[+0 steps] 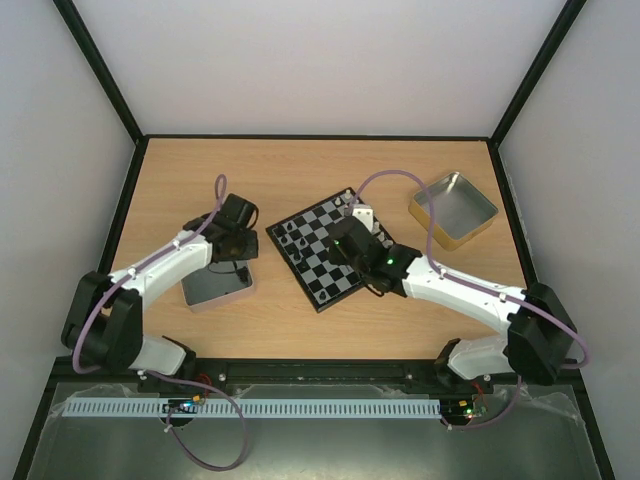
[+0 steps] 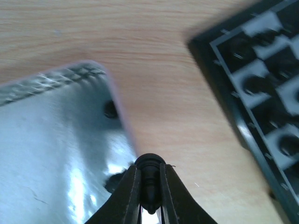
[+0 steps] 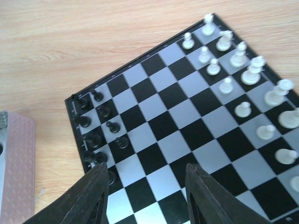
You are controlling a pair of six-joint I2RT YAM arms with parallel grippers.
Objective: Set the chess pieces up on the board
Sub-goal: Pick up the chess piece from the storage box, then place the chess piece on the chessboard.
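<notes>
The board (image 1: 322, 262) lies at the table's middle, turned at an angle. Several black pieces (image 3: 100, 135) stand along its left edge and several silvery-white pieces (image 3: 243, 79) along its right edge. My left gripper (image 2: 150, 186) is shut on a black chess piece (image 2: 150, 179) held above the right edge of a metal tin (image 2: 56, 140), with the board's corner (image 2: 261, 93) to the right. In the top view the left gripper (image 1: 240, 240) sits left of the board. My right gripper (image 3: 147, 191) is open and empty above the board's near squares, also seen in the top view (image 1: 350, 243).
A shallow metal tin (image 1: 215, 286) lies under the left arm, with one more dark piece (image 2: 110, 109) inside it. A second, gold-rimmed tin (image 1: 453, 208) stands at the back right. Bare wooden table (image 1: 200, 180) surrounds them, enclosed by walls.
</notes>
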